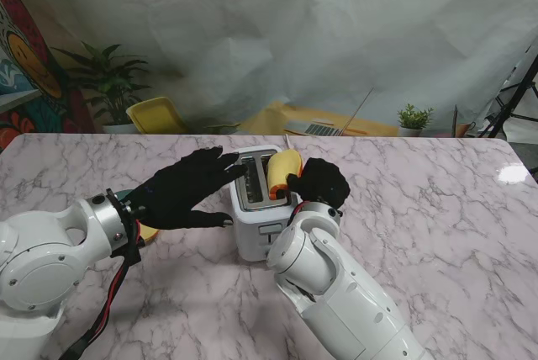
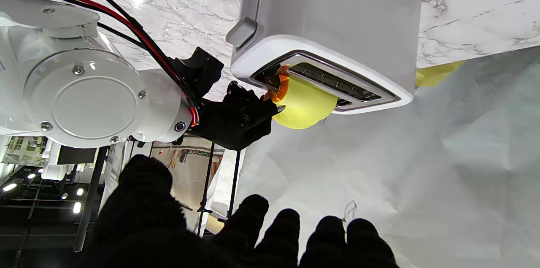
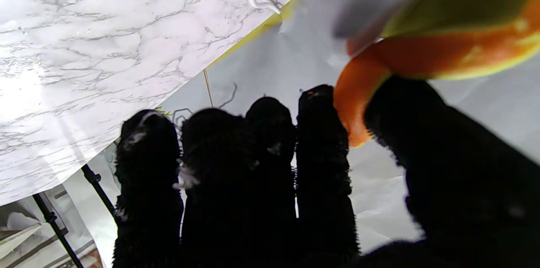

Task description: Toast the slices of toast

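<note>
1. A white two-slot toaster with a metal-trimmed top (image 1: 257,207) stands near the middle of the grey-veined marble table (image 1: 437,209), its lever end facing the robot.

2. A yellow toy toast slice with an orange crust (image 1: 282,172) is bent over in an arch at the toaster's right-hand slot, most of it above the rim; the left wrist camera shows its lower end inside the slot (image 2: 301,103).

3. The black-gloved right hand (image 1: 318,183) grips the toast slice from the right side of the toaster, thumb and fingers pinched on its orange edge. The right wrist camera, close and blurred, shows the crust (image 3: 422,57) pressed between the thumb and the nearest finger (image 3: 320,133).

4. The black-gloved left hand (image 1: 187,187) hovers on the left side of the toaster with fingers spread and nothing in it. Its fingertips (image 1: 231,158) reach over the toaster's far left corner; whether they touch the top cannot be told.

5. The other slot, on the left, shows dark grille bars and no slice (image 2: 337,84).

6. Something yellow (image 1: 148,231) peeks out on the table under the left wrist, mostly hidden by the arm; what it is cannot be told.

7. Beyond the table's far edge sit a yellow chair (image 1: 157,115), a leafy green potted plant (image 1: 109,82) and a small green plant in a white pot (image 1: 414,119), all before a crumpled white sheet (image 1: 336,32).
</note>
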You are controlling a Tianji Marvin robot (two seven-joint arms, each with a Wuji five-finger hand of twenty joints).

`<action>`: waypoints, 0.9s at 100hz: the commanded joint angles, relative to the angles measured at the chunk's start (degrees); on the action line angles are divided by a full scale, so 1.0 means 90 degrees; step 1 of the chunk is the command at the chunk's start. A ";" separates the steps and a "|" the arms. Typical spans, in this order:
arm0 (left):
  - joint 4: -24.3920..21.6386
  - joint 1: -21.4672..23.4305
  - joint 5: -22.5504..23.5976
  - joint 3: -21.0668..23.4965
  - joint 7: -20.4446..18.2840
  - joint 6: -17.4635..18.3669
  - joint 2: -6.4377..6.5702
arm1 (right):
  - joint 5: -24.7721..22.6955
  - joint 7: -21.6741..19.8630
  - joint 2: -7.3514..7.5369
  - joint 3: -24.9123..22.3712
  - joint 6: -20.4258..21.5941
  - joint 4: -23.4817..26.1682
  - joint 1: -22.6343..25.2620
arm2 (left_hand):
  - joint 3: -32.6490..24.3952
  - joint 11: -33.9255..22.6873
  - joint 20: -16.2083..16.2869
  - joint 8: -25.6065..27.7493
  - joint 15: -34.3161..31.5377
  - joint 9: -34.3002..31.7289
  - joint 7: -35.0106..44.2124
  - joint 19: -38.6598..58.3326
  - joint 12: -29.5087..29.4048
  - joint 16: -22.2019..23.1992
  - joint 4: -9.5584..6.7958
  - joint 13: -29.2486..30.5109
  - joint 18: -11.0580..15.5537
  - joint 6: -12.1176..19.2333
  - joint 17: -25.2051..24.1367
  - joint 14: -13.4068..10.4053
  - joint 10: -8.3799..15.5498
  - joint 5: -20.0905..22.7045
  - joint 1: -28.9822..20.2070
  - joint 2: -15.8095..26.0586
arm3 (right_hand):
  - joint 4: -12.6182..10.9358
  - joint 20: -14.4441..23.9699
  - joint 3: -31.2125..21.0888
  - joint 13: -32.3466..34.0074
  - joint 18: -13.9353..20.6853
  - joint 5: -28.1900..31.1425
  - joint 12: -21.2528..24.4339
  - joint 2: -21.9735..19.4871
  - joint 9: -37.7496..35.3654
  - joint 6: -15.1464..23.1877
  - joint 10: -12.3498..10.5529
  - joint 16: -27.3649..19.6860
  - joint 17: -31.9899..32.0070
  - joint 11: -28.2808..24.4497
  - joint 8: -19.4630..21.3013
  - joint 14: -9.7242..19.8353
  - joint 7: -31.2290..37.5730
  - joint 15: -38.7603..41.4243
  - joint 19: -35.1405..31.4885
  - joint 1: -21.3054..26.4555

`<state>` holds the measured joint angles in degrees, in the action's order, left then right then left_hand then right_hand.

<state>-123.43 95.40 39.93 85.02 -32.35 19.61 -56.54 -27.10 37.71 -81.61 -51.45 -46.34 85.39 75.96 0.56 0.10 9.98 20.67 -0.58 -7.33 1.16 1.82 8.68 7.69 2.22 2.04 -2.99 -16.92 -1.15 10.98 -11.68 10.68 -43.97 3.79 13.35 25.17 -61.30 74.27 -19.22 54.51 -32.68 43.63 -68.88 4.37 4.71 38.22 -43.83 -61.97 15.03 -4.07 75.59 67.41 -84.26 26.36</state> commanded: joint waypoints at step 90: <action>0.0009 -0.0073 -0.0005 -0.0106 -0.0093 -0.0099 -0.0013 | -0.0420 0.0223 0.0124 -0.0354 -0.0191 0.0421 0.0470 | 0.0161 0.0074 0.0019 -0.0075 0.0142 0.0241 -0.0011 -0.0185 0.0041 0.0007 -0.0109 -0.0159 0.0290 0.0004 -0.0058 -0.0046 -0.0001 -0.0100 -0.0115 0.0156 | -0.0267 0.0074 -0.0589 0.0122 -0.0081 -0.0151 -0.0125 0.0304 0.0058 0.0437 0.0148 -0.0062 0.0040 -0.0524 0.0174 0.0098 0.0380 0.0144 -0.0329 0.0291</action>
<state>-123.43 94.86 39.89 84.30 -32.40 18.93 -56.56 -30.59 39.73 -80.86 -54.48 -48.21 88.52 79.53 0.56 0.10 9.98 20.67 -0.58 -7.33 1.16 1.82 8.68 7.69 2.22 2.04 -2.99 -16.92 -1.15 10.98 -11.68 10.68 -44.01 3.79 13.41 25.17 -61.49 74.27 -19.22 53.59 -32.79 44.25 -68.84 4.35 4.71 37.98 -43.52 -62.50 15.13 -4.14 75.59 67.41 -85.31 26.38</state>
